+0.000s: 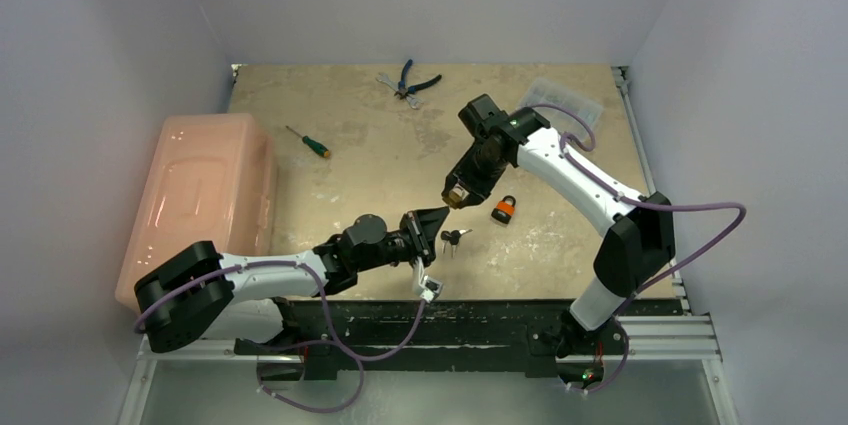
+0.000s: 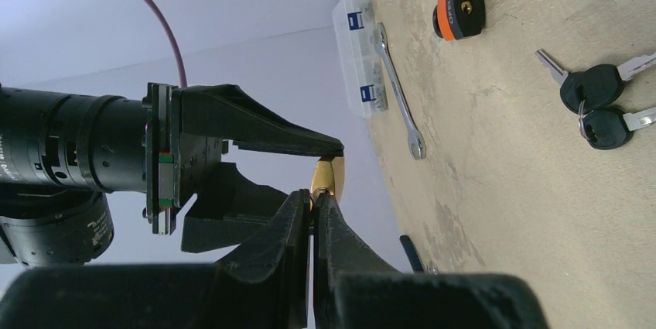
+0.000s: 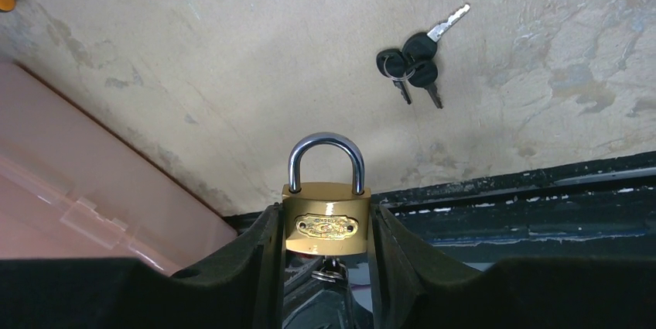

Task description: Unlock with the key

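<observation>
While the worn tan tabletop [image 1: 380, 165] lies beneath, the work hangs above it. The right gripper [image 3: 325, 213] clamps the brass padlock with a steel shackle [image 3: 325, 224] by its body, the shackle seated. The left gripper [image 2: 313, 201], fingers pressed together, noses at the lock's underside, where a metal key ring [image 3: 330, 271] hangs; whether it pinches a key I cannot tell. Three black-headed keys [image 1: 455, 236] lie on the table below the padlock. Turning seems the step in hand, and the next move calls for a steady twist.

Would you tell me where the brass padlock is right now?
In the top view, the brass padlock is clamped in the right gripper, mid-table, just left of the orange padlock.
</observation>
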